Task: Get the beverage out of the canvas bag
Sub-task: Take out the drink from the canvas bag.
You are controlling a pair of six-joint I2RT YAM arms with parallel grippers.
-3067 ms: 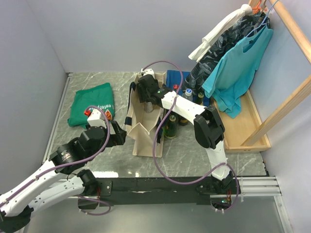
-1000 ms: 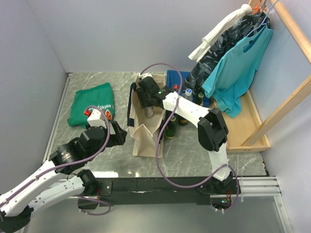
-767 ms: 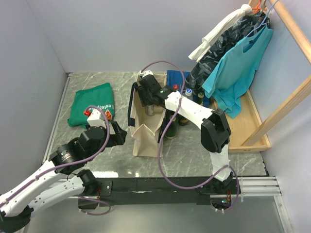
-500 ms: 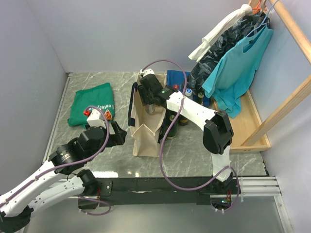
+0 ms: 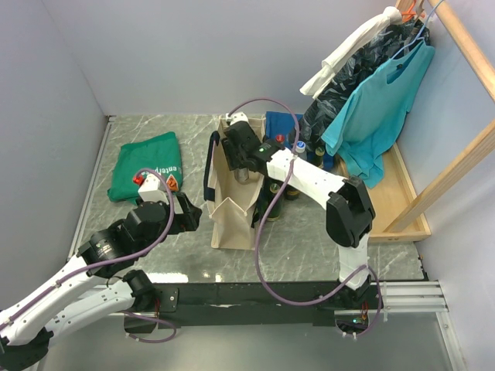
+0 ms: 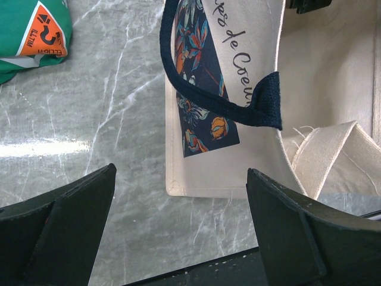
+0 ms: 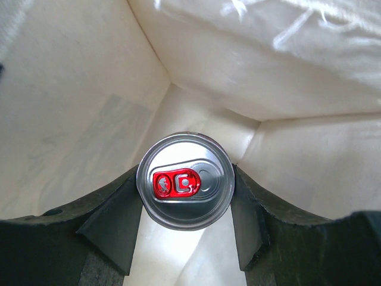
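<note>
Two arms in view, only one has anything. R gripper (image 7: 186, 201) is reached down inside the bag (image 5: 225, 220), jaws part-closed and pinching the can (image 7: 186, 179): both dark fingers (image 7: 116, 220) press flat vs opposite sides of the can just below its rim, no gap either side. Can sits upright w/ silver top facing the wrist cam, red tab (image 7: 174, 183) on the lid, cream bag walls all round it. It is inside the bag, toward the far end per top view, where part of it shows under the wrist. Can't tell if the can's base is on the bag floor or off it. Bag stands upright on the table (image 5: 309, 251), mouth open, near end folded inward, navy strap (image 6: 266, 101) drooping over its left side across a floral printed patch (image 6: 208, 128). L gripper (image 6: 180, 173) is spread wide, nothing between the jaws, touching nothing. It hangs above the table just beside the bag's near-left corner, w/ that corner and the strap showing in the gap between the jaws in the wrist view. Green shirt (image 5: 147, 166) lies folded at table's left, well apart from the bag. Dark bottles (image 5: 272, 202) stand just beside the bag's right side, outside it, partly hidden by the R arm.
</note>
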